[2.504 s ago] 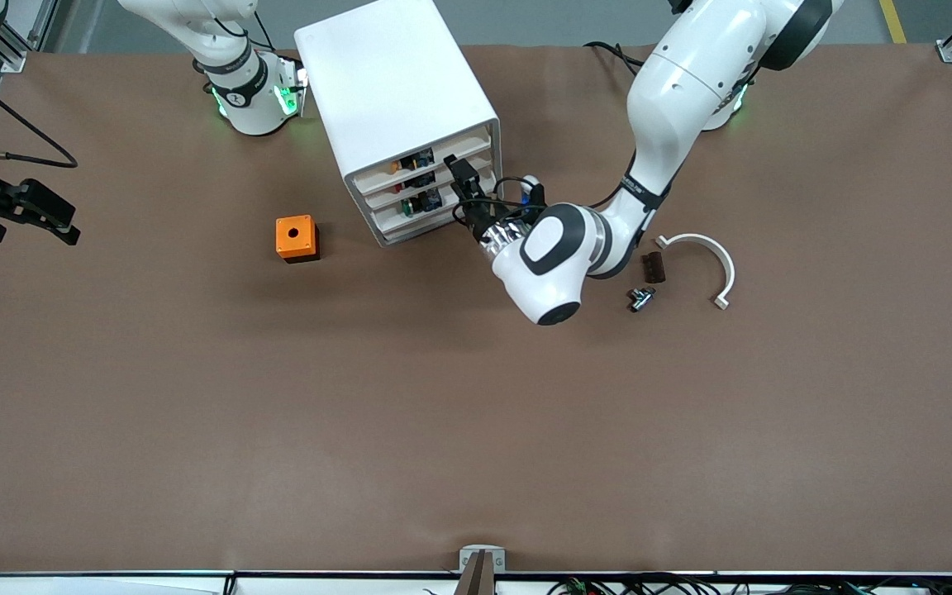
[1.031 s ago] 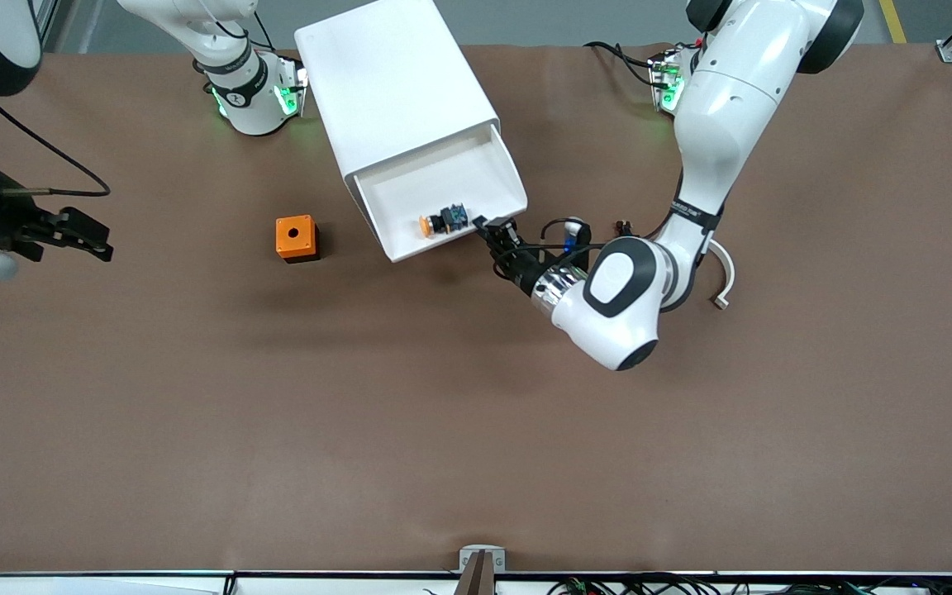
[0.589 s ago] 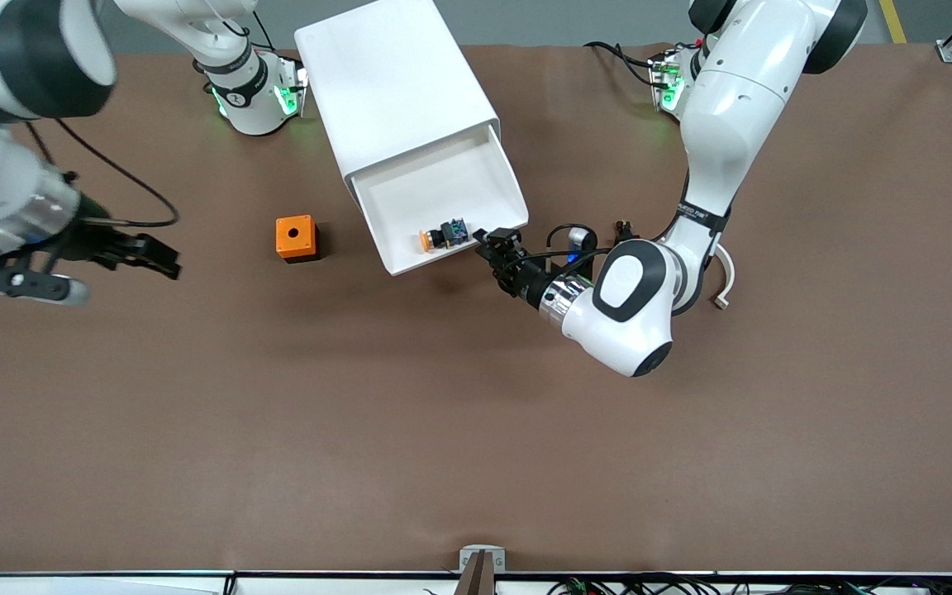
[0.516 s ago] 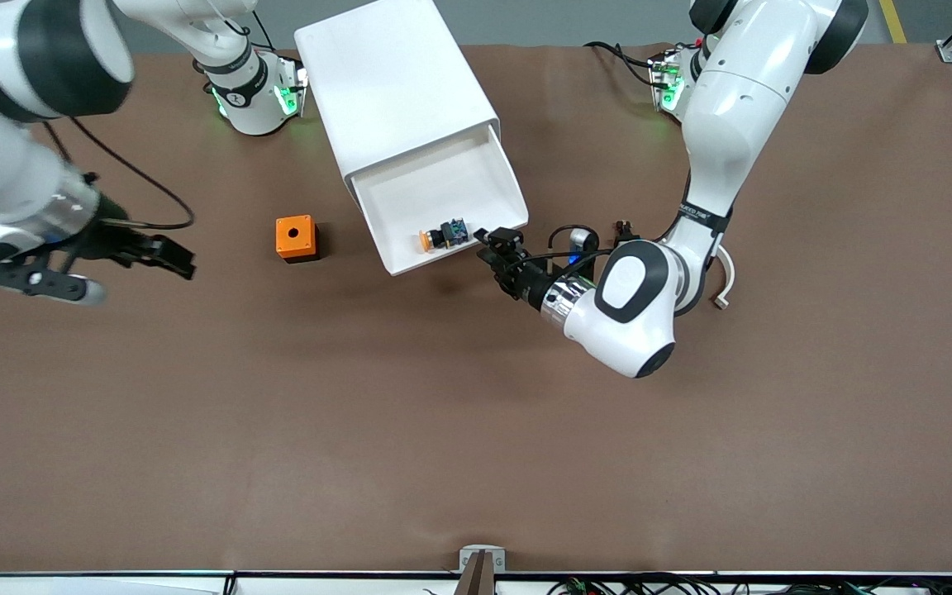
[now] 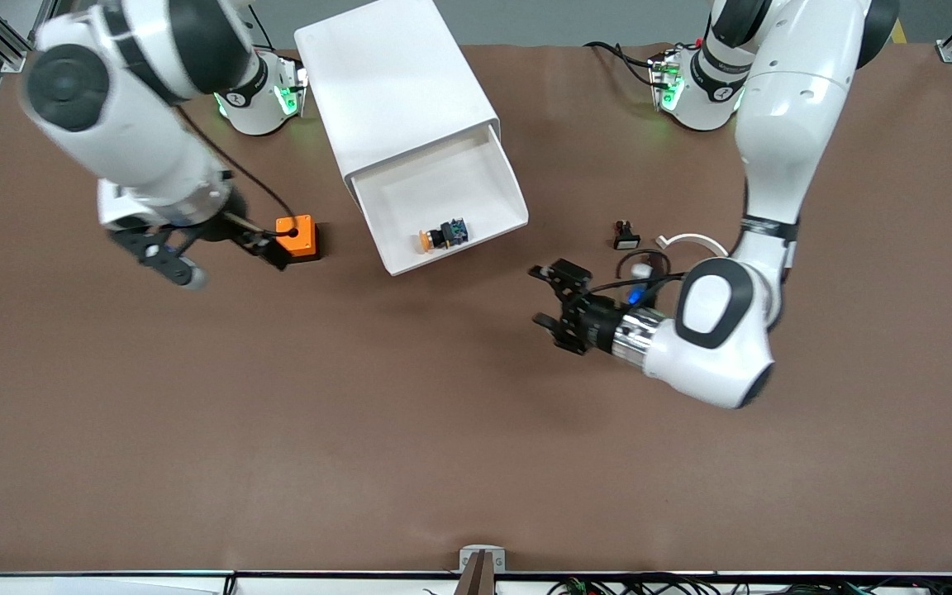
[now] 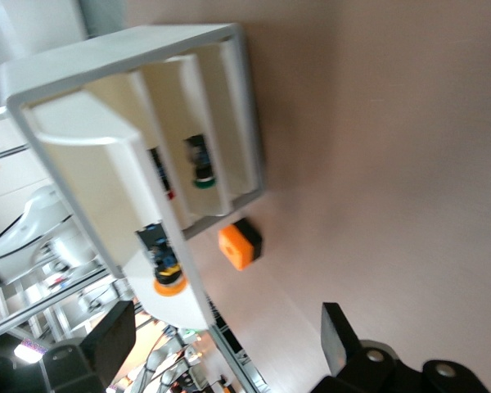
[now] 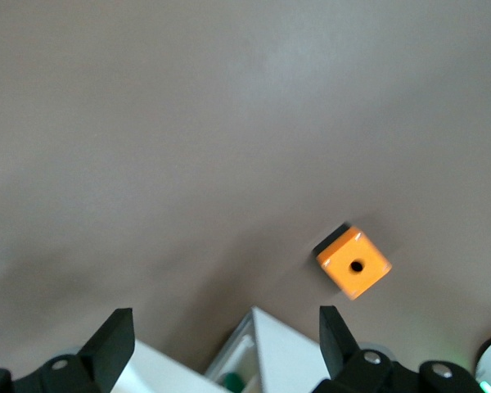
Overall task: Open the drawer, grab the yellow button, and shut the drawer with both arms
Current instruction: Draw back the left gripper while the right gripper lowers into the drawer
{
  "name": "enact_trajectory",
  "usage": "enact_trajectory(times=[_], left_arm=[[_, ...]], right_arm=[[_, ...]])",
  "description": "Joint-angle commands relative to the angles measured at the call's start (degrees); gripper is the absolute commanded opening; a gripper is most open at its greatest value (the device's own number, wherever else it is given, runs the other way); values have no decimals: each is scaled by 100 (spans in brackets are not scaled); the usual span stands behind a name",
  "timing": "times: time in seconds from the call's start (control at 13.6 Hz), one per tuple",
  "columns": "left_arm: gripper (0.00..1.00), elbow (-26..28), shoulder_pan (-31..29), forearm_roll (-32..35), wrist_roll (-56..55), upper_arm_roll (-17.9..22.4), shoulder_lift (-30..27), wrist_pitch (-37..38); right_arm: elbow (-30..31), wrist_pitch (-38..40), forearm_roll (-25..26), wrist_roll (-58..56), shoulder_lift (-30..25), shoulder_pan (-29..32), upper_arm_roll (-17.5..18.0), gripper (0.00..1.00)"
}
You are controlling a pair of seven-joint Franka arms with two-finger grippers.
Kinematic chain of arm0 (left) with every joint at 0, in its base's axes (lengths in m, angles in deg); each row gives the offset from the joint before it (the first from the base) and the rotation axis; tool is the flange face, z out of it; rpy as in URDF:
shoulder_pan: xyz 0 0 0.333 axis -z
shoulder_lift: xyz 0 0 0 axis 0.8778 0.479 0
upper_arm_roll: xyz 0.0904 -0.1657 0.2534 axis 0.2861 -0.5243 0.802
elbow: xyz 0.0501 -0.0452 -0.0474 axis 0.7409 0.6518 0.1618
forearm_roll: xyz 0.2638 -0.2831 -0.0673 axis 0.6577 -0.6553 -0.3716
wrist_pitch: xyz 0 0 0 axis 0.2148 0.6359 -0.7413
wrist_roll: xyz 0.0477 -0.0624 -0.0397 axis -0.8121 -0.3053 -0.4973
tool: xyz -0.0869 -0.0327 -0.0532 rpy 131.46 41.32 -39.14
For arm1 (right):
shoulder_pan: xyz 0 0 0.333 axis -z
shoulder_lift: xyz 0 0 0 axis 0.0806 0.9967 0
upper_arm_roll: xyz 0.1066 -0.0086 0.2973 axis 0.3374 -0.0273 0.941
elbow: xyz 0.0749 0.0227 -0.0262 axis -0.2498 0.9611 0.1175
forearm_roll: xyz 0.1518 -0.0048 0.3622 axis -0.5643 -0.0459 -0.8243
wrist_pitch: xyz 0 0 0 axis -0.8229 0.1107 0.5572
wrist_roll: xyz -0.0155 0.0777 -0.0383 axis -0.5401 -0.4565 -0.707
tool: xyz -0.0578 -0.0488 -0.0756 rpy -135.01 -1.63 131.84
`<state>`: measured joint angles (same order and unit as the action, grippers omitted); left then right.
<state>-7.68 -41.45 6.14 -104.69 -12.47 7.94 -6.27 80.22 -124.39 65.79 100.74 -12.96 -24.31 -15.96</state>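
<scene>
Backed away from the drawer (image 5: 441,198) front since a second before, left gripper (image 5: 549,307), and spread wide where it had been pinched on the drawer's front edge; now empty, touching nothing, over bare table nearer the front camera than the cabinet (image 5: 397,99). Swung in from the table's edge at its own end, right gripper (image 5: 220,252), fingers likewise wide apart and holding nothing, now up in the air just beside the orange box (image 5: 297,237).

Stayed pulled out of the cabinet top, the drawer, tray open to the camera above. Lay inside it near the front wall, untouched, the button (image 5: 441,235), orange cap toward the right arm's end. Seen in the left wrist view: the drawer (image 6: 106,176), the button (image 6: 162,264) and the lower drawers with small parts inside. Rested toward the left arm's end of the table, a small black button (image 5: 625,235) and a white curved piece (image 5: 695,240).
</scene>
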Motion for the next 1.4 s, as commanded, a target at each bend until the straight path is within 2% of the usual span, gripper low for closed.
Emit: enact_trajectory(times=[0.0, 0.22, 0.37, 0.66, 1.03, 1.18, 1.33], left_arm=[[99, -34, -33, 299, 846, 429, -268, 50], [99, -34, -60, 835, 3013, 1053, -646, 15], [99, -16, -86, 898, 3905, 1283, -892, 32], [99, -16, -95, 1880, 4504, 1318, -1060, -29], [99, 19, -7, 3294, 6480, 1284, -1324, -21], [99, 141, -7, 3709, 7420, 1170, -1481, 75], [99, 151, -42, 3868, 7880, 1178, -1526, 76]], right_arm=[[-64, -207, -121, 1283, 222, -517, -48, 100], [-46, -699, -148, 2611, 494, -1114, -48, 100], [-46, -972, -148, 3228, 670, -1440, -48, 100], [-46, -1657, -139, 4536, 1074, -1906, -48, 100], [85, -1878, -113, 4663, 1260, -2206, -56, 100], [173, -1966, -113, 4654, 1260, -2241, -56, 93], [156, -1914, -113, 4522, 1233, -2188, -48, 74]])
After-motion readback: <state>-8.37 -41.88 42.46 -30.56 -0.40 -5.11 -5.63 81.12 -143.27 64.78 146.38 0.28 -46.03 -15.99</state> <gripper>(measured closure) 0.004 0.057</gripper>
